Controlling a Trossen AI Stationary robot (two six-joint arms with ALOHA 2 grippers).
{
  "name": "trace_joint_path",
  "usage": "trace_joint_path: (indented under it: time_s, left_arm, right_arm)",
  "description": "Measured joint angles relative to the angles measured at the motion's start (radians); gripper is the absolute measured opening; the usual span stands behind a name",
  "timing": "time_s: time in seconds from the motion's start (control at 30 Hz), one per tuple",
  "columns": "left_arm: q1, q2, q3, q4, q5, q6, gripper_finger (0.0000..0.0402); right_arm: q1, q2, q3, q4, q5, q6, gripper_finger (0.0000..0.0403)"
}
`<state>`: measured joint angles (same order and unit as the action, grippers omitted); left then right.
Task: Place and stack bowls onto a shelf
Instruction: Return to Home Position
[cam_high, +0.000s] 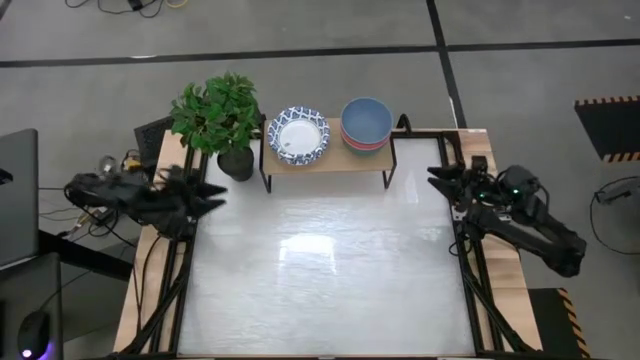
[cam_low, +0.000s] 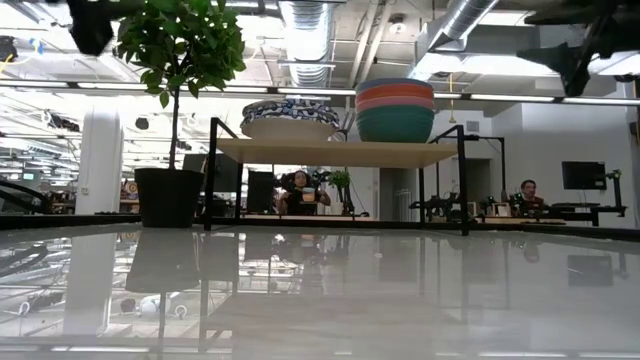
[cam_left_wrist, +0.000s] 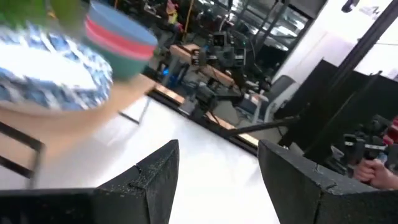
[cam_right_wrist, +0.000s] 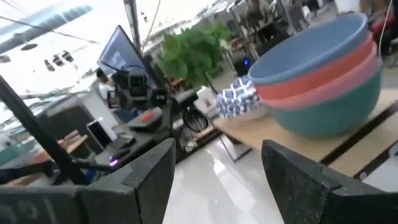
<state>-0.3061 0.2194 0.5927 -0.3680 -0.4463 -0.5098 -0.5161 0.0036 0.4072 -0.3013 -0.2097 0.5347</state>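
Shelf: the shelf (cam_high: 340, 160) stands at the upper middle of the high view, on the far part of the tabletop (cam_high: 330, 265).
Bowls: the patterned bowls (cam_high: 298, 136), white with blue rims, sit on the left part of the shelf. The coloured stack (cam_high: 366, 123) sits on the right part, banded teal, pink, red and blue from the bottom up in the low view. The two groups sit just beside each other. I cannot tell whether the patterned pile is one bowl or two.
Progress: judged done as far as placing goes, since no bowl lies on the tabletop.
Left tool: the left tool (cam_high: 212, 195) is at the left edge of the frame, below the plant (cam_high: 218, 112). Its fingers are spread and hold nothing.
Right tool: the right tool (cam_high: 436, 178) is at the right edge, near the shelf's right leg. Its fingers are also spread and empty.
Step in hand: bringing both arms to their rest pose.
Doing it well: draw each arm outward and back along its own side, never across the shelf.
Risk: the left arm could brush the leaves, and the right tool could clip the shelf leg and shake the stack, so move slowly.
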Motion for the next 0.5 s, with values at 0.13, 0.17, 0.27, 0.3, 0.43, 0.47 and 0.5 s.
trace_joint_path:
  time_s: [0.13,0.17,0.27,0.3,0.43,0.47,0.5]
  left_arm:
    - [0.0,-0.028,-0.214,0.208,0.041,-0.031,0.0203]
    - [0.0,-0.041,-0.261,0.261,0.048,-0.033,0.0203]
    - [0.0,-0.1,-0.375,0.379,0.08,-0.032,0.0203]
    - [0.0,-0.127,-0.402,0.4,0.098,-0.029,0.0203]
    - [0.0,-0.22,-0.464,0.391,0.161,-0.013,0.0203]
    - [0.001,-0.218,-0.465,0.378,0.172,-0.002,0.0203]
    - [0.001,-0.216,-0.468,0.358,0.187,0.007,0.0203]
  right_arm:
    - [0.028,0.0,-0.044,0.076,0.0,-0.008,0.0265]
    - [0.034,0.0,-0.055,0.095,0.0,-0.009,0.0265]
    - [0.049,0.0,-0.085,0.149,0.0,-0.019,0.0265]
    - [0.054,0.0,-0.092,0.163,0.0,-0.021,0.0265]
    - [0.067,0.0,-0.111,0.17,0.0,-0.057,0.0265]
    - [0.07,0.0,-0.118,0.177,0.0,-0.068,0.0265]
    - [0.072,0.0,-0.125,0.177,0.0,-0.074,0.0265]
